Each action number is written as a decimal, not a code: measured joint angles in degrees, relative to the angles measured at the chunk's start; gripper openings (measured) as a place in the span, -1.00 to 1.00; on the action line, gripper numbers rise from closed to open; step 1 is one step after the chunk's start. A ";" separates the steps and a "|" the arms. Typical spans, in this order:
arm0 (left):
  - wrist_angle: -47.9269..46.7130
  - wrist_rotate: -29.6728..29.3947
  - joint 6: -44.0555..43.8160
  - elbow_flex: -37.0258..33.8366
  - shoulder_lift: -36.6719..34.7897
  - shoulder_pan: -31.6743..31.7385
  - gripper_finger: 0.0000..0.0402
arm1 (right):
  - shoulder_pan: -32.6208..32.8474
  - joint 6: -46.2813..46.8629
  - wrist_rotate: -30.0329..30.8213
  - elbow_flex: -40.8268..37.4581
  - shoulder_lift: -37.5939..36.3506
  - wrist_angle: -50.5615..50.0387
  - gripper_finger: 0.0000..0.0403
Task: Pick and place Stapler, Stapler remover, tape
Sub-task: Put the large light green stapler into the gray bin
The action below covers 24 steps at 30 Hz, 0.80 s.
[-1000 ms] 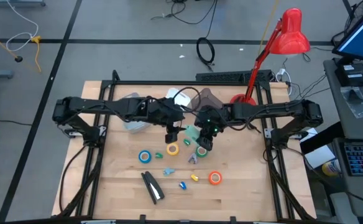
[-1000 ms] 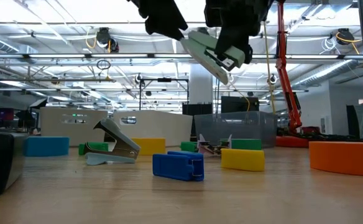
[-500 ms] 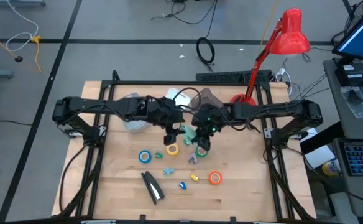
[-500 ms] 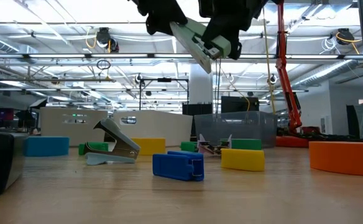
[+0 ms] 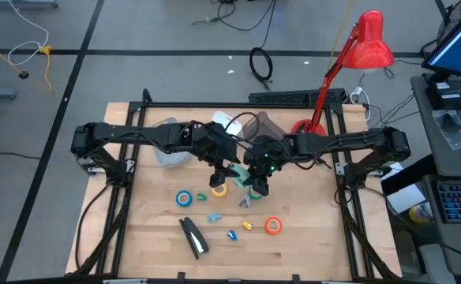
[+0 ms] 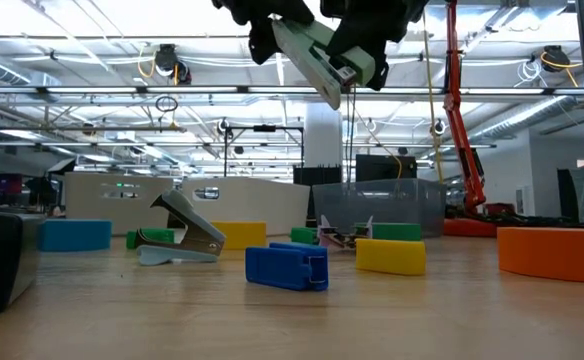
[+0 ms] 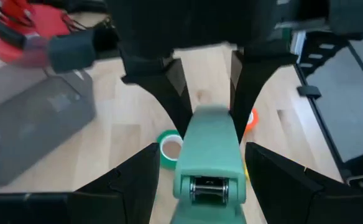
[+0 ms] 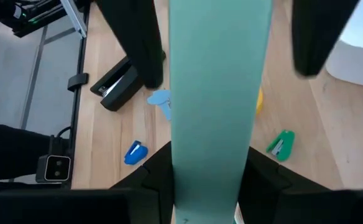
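The wooden desk (image 5: 309,237) carries everything, with both dark arms reaching in from its sides to meet above the centre. Held in the air there is the pale green stapler (image 6: 314,58), tilted nose-down in the low view; the right gripper (image 5: 256,180) is clamped around its body, which fills the right wrist view between that gripper's fingers. The left gripper (image 5: 221,172) sits just at the stapler's 9 o'clock with its fingers spread wide, one on each side of the stapler's end in the left wrist view, though whether they touch it is hard to make out. A clear container (image 5: 170,150) lies toward 10 o'clock of the grippers, partly hidden under the left arm, and its contents cannot be made out. A black stapler (image 5: 193,236) rests near the desk's 7 o'clock edge. Of the tape, the blue roll (image 5: 185,199) lies at 8 o'clock of the grippers, the orange roll (image 5: 273,226) at 5 o'clock, the yellow roll (image 5: 218,190) just below the left gripper and half covered by it, and the green roll (image 7: 168,148) shows beneath the stapler. Small coloured staple removers (image 5: 230,234) are scattered between the rolls.
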 joint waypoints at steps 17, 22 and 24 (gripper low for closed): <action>1.05 5.97 0.03 -0.02 0.61 0.47 -0.27 | 0.00 0.08 -0.20 0.00 0.02 0.54 -0.42; 0.96 7.56 -0.63 -0.02 0.61 1.29 -0.36 | 0.00 0.39 -0.13 0.00 0.02 0.58 -0.42; 0.80 7.76 -0.65 -0.02 0.61 1.37 -0.36 | -0.02 0.40 0.04 0.00 0.02 0.60 -0.41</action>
